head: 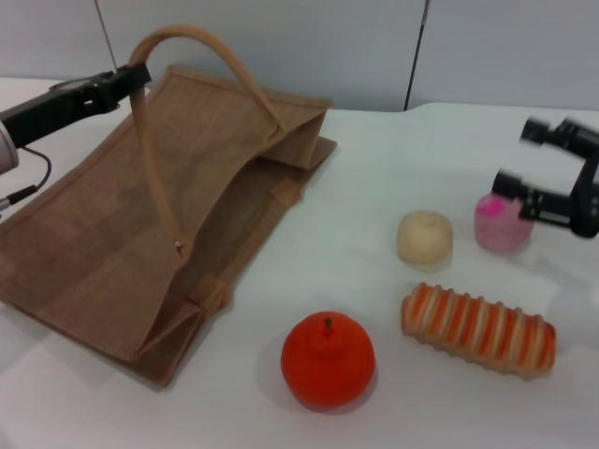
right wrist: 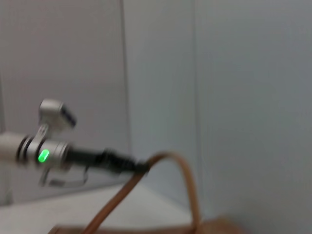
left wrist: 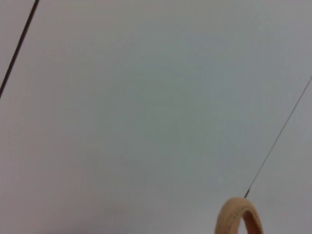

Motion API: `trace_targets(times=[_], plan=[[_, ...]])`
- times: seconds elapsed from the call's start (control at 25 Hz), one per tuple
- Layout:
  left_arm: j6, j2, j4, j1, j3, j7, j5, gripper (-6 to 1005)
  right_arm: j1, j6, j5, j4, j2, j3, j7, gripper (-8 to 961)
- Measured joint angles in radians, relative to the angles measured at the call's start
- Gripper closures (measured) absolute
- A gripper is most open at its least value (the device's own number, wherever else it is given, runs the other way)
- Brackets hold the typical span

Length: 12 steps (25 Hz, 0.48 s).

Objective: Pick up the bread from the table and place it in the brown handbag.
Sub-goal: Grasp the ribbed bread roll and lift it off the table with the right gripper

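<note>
While our left gripper (head: 138,77) clamps the brown handbag's (head: 112,234) handle, our wide-open right gripper (head: 526,168) should descend nearer, onto the bread (head: 477,329) beyond the orange fruit (head: 328,360).

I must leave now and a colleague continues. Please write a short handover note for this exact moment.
Left gripper: shut on the handle of the brown handbag, holding it raised so the bag gapes open.
Right gripper: fingers open, empty, in the air by the pink bun.
Bread: on the table, untouched.
Done: bag opened. Left: grasp bread, place it in the bag.
</note>
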State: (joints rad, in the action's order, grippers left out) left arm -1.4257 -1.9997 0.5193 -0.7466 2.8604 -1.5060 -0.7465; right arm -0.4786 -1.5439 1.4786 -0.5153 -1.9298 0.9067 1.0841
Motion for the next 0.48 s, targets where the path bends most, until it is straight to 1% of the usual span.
trace_targets(times=[0.08, 0.24, 0.28, 0.32, 0.48], plan=[[-0.018, 0.0, 0.0, 0.008, 0.0, 0.001, -0.017, 878, 0.0, -0.002, 0.083, -0.061, -0.002, 0.0, 0.083, 107], [-0.053, 0.004, -0.001, 0.017, 0.0, -0.003, -0.026, 878, 0.0, -0.031, 0.252, -0.184, -0.012, -0.001, 0.223, 109], [-0.07, 0.005, -0.001, 0.018, 0.0, -0.004, -0.029, 878, 0.001, -0.047, 0.315, -0.238, -0.02, -0.003, 0.273, 109], [-0.083, 0.006, -0.001, 0.018, 0.0, -0.004, -0.032, 878, 0.001, -0.047, 0.315, -0.238, -0.02, -0.003, 0.273, 110], [-0.13, 0.009, 0.0, 0.02, 0.0, -0.003, -0.04, 878, 0.005, -0.055, 0.425, -0.332, -0.043, -0.004, 0.341, 112]])
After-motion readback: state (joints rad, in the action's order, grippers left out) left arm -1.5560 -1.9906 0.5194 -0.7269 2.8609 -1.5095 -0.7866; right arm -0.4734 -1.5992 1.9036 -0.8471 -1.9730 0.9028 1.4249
